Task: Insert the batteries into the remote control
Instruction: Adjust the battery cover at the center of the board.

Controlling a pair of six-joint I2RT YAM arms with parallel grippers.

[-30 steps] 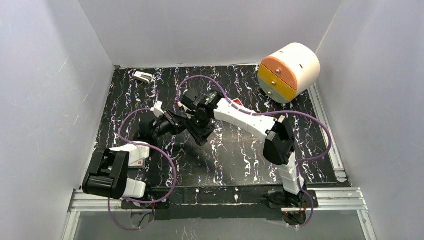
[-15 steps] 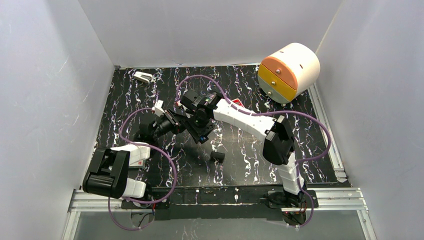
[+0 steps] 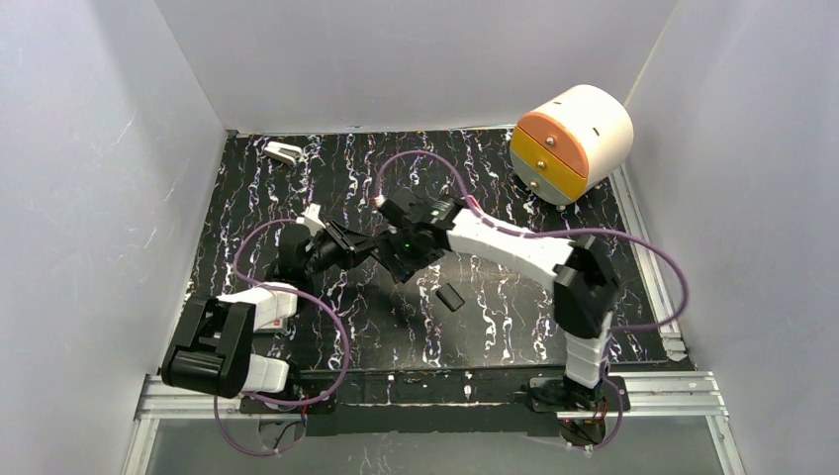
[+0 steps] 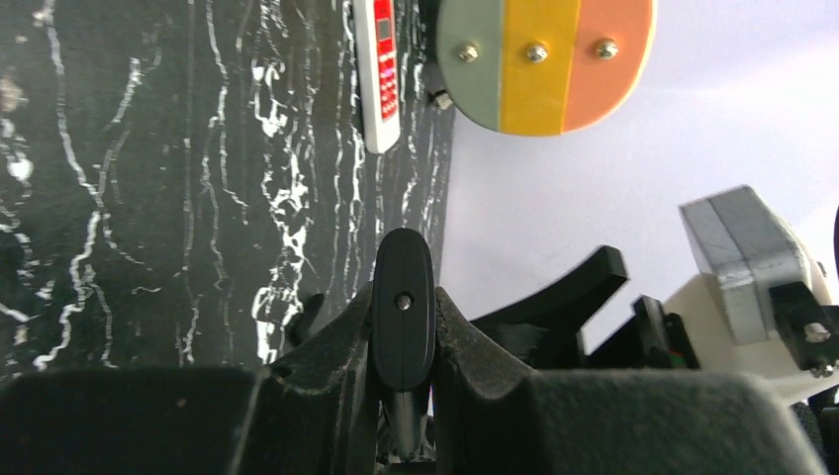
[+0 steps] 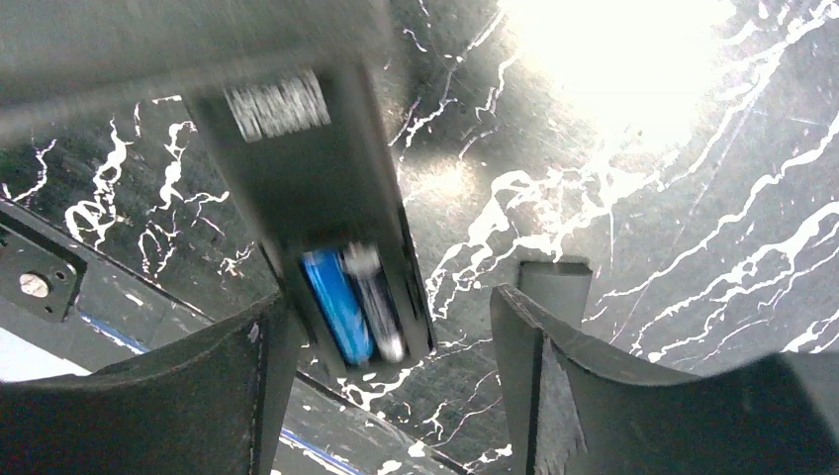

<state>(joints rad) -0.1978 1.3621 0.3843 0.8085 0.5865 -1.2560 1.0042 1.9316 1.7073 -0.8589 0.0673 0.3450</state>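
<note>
I'm looking down on a black, white-veined marble tabletop boxed in by plain white walls. Far left at the back lies a small white object, well apart from the work. The left arm reaches in from its corner, and the left gripper is clamped on a black remote control, a finger pressed to each side of its narrow body. From overhead the two wrists and the looping purple cables hide most of that remote. The right gripper meets it at mid-table with its jaws spread wide; the remote sits between them with a clear gap on one side. The right wrist view is blurred, but it shows the open battery bay holding a blue battery and, touching it, a dark battery with a silvery end. On the table just nearer me than the right gripper lies a small black flat piece. Further right, a white and red remote lies beside a round drawer cabinet in the far right corner.
</note>
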